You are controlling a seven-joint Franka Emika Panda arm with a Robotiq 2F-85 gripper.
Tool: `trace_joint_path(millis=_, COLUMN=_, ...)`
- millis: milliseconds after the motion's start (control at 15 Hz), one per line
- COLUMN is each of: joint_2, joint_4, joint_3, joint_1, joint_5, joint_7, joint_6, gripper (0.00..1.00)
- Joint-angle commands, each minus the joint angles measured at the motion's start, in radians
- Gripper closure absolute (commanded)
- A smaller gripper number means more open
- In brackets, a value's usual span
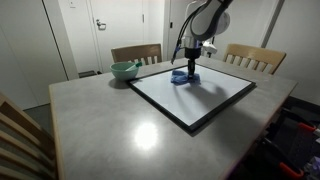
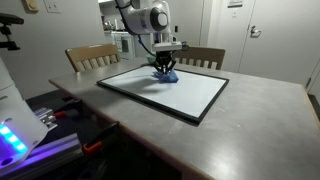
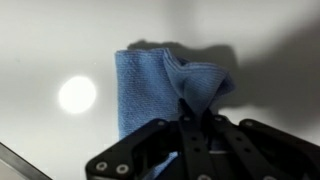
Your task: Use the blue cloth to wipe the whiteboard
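Observation:
The blue cloth [image 3: 160,85] lies rumpled on the whiteboard [image 3: 60,40], bunched up where my gripper [image 3: 193,112] pinches it. My gripper is shut on the cloth's raised fold. In both exterior views the arm reaches down onto the far part of the black-framed whiteboard [image 1: 205,100] [image 2: 190,95], with the gripper [image 1: 187,68] [image 2: 165,68] holding a fold of the blue cloth [image 1: 181,76] [image 2: 166,75] a little above the board's surface.
A pale green bowl [image 1: 124,70] stands on the grey table [image 1: 110,125] beside the board's far corner. Wooden chairs [image 1: 252,57] [image 2: 92,56] stand along the far edge. A lamp glare [image 3: 77,95] shows on the board next to the cloth.

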Motion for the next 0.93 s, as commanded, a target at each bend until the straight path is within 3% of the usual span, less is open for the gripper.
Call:
trace_joint_path(millis=0, joint_2=0.101, joint_4=0.136, joint_3=0.013, joint_1=0.007, joint_5=-0.023, joint_7=-0.001, joint_6=-0.05, gripper=0.97)
trace_joint_path(millis=400, joint_2=0.178, joint_4=0.282, joint_3=0.056, joint_1=0.031, joint_5=-0.007, joint_7=-0.021, joint_6=-0.147, gripper=0.97)
trace_joint_path(millis=867, joint_2=0.213, joint_4=0.362, joint_3=0.125, joint_1=0.063, joint_5=0.0, joint_7=-0.092, joint_6=-0.197, gripper=0.97)
